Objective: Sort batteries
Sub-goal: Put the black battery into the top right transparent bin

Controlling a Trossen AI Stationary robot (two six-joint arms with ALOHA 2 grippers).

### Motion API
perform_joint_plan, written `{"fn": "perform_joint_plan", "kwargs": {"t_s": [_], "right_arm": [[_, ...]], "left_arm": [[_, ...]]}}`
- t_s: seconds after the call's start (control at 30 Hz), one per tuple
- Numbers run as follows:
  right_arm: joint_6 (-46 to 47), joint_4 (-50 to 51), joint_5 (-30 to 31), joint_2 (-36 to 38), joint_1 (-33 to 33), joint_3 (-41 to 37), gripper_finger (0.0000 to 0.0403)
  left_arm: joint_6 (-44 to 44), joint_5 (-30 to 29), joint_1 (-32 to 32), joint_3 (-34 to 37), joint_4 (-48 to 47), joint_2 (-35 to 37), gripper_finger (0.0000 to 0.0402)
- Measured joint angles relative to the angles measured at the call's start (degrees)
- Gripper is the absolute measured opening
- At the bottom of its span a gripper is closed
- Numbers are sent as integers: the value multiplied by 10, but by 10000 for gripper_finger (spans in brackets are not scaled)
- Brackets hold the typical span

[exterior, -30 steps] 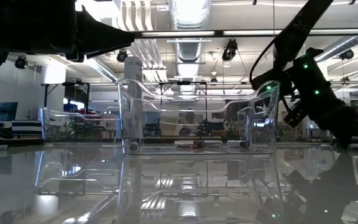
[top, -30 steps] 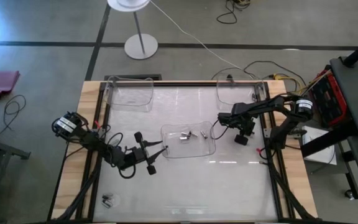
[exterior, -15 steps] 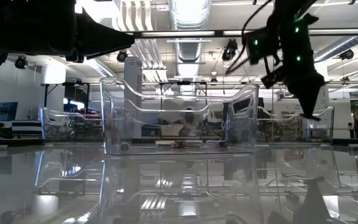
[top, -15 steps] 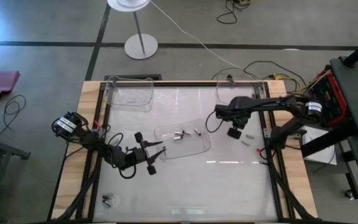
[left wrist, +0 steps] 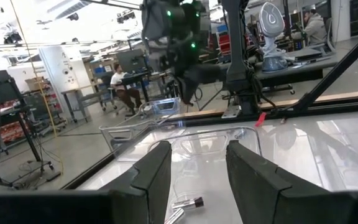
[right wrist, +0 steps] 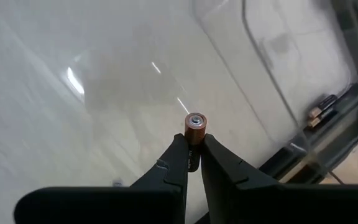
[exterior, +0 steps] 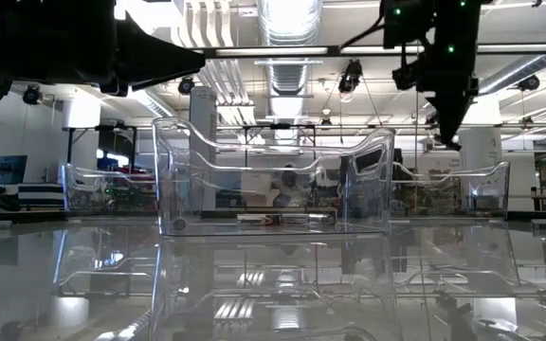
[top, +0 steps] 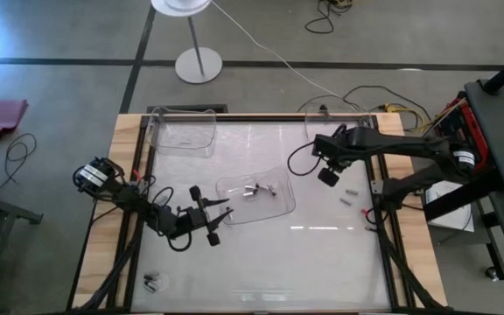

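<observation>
In the right wrist view my right gripper (right wrist: pixel 193 143) is shut on one copper-topped battery (right wrist: pixel 194 123). It hangs high over the table (top: pixel 326 178), right of the middle clear tray (top: pixel 227 199). That tray holds a few batteries (top: pixel 254 188), which also show along its floor in the low view (exterior: pixel 273 219). Two more batteries (top: pixel 348 195) lie on the table under my right arm, and a small cluster of batteries (top: pixel 153 281) lies at the near left. My left gripper (top: pixel 220 211) stands open at the tray's near left side, its fingers (left wrist: pixel 151 177) apart and pointing at the tray. My right gripper pinches the battery's dark lower part (right wrist: pixel 192 138) between its two fingertips. The battery lies along the fingers, and its copper end (right wrist: pixel 195 120) sticks out past them. The fingers point down at a slant in the low view (exterior: pixel 451 140). The battery is clear of the table.
Two more clear trays stand at the far edge, one at the far left (top: pixel 185 131) and one at the far right (top: pixel 335 131). A dark frame (top: pixel 380 219) runs along the table's sides. The near half of the table is mostly bare glossy surface (top: pixel 278 262).
My right gripper has risen from beside the middle tray's right end and gone a little toward the far edge. It has uncovered the two batteries on the table. The middle tray has slid a short way toward the table's left and turned slightly.
</observation>
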State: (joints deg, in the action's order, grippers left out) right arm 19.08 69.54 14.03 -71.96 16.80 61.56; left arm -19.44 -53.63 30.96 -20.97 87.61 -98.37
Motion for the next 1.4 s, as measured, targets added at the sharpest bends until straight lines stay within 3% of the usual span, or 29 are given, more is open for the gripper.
{"fn": "perform_joint_plan", "kwargs": {"t_s": [0.27, 0.57, 0.9, 1.1, 1.4], "right_arm": [[-2, -18, 29, -21, 30, 59, 24], [-7, -104, -19, -55, 212, 67, 24], [5, -215, -96, -178, 367, 47, 24], [34, -225, -115, -226, 406, 43, 24], [57, -276, -116, -252, 414, 16, 24]], "left_arm": [[5, 0, 0, 0, 0, 0, 135], [15, 0, 3, 0, -2, 0, 135], [15, 0, 4, 0, -4, 0, 135], [12, 0, 11, 0, -12, 0, 135], [8, 0, 11, 0, -11, 0, 135]]}}
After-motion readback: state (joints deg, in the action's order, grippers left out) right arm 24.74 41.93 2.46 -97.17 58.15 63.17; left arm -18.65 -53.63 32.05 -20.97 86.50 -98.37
